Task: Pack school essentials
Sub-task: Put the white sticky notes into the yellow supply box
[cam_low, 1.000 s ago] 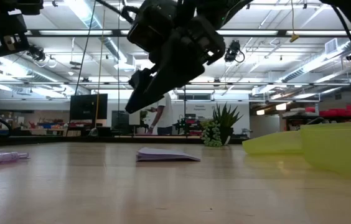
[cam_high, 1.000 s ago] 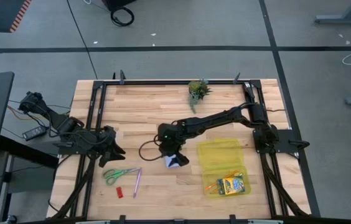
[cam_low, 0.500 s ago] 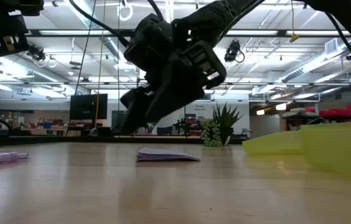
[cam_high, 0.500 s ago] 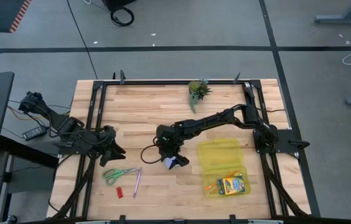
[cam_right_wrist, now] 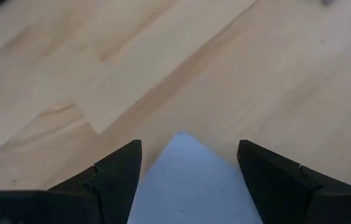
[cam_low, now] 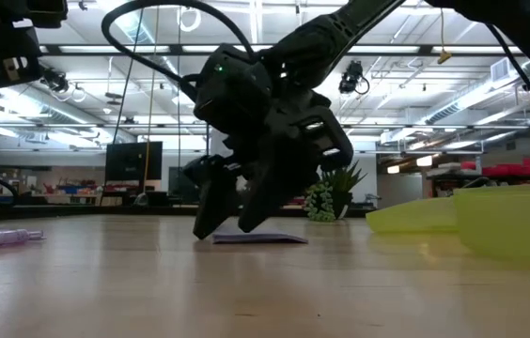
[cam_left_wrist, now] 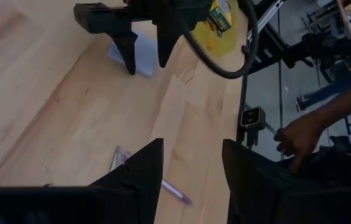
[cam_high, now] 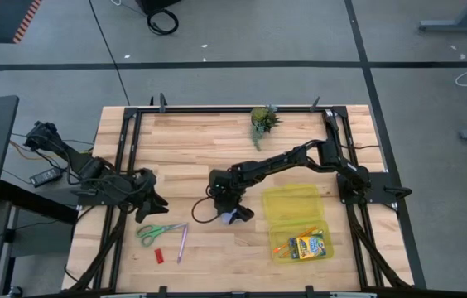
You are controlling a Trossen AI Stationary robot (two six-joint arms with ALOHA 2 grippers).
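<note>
R gripper [cam_low: 230, 221] low at desk [cam_high: 192, 153] center, fingers spread, straddling note pad [cam_right_wrist: 188, 180] flat on wood beside yellow case [cam_high: 297, 217]. L gripper [cam_high: 152, 204] idle nr left edge, fingers apart. Scissors [cam_high: 156, 232], pen [cam_high: 182, 242], eraser [cam_high: 159, 256] nr front edge.

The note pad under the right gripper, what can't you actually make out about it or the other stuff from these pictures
- Note pad: the high view has the right gripper covering most of it; the right wrist view cuts its near part off.
- Contact between fingers and pad: not clear in the low view.
- Eraser: too small for detail.
- Case contents: its wall hides them in the low view.
- Left gripper waits at the table's left, open.
</note>
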